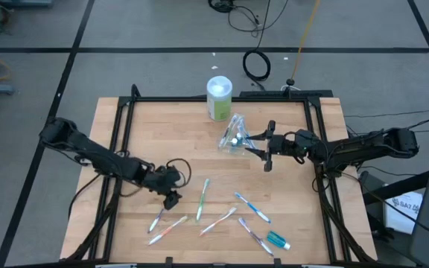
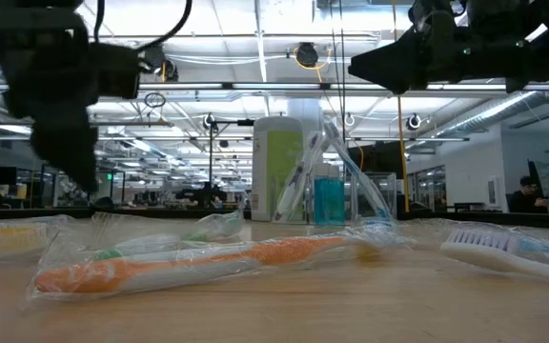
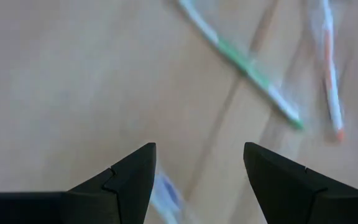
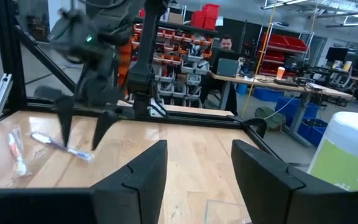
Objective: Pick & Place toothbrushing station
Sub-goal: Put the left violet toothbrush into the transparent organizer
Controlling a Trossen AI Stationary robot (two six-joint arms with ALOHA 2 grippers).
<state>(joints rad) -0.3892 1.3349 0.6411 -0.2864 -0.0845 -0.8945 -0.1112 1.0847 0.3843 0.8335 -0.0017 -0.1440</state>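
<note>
Several slim wrapped toothbrushes lie flat on the wooden table's near half: a green one [image 1: 202, 199], orange-pink ones [image 1: 218, 222], blue ones [image 1: 253, 207], and a teal tube [image 1: 277, 240] at the near right. My left gripper [image 1: 171, 199] is open, pointing down over a blue-white toothbrush [image 3: 166, 196] that shows between its fingers. A clear plastic holder [image 1: 234, 138] with toothbrushes and a teal tube in it stands on the table's far middle. My right gripper [image 1: 250, 147] is open and about level higher than the holder; a clear edge [image 4: 229, 211] shows low between its fingers. My left gripper touches nothing. My right gripper has its fingertips in the air, higher than the clear plastic holder, reaching level from the table's right. They do not touch the holder. The holder's bottom rests on the table.
A white and green canister [image 1: 219, 98] stands at the far edge, just behind the holder. A black frame [image 1: 125, 134] runs round the table top. In the low view a wrapped orange toothbrush [image 2: 208, 259] lies nearest the front edge. A person sits in the room beyond [image 4: 226, 45].
</note>
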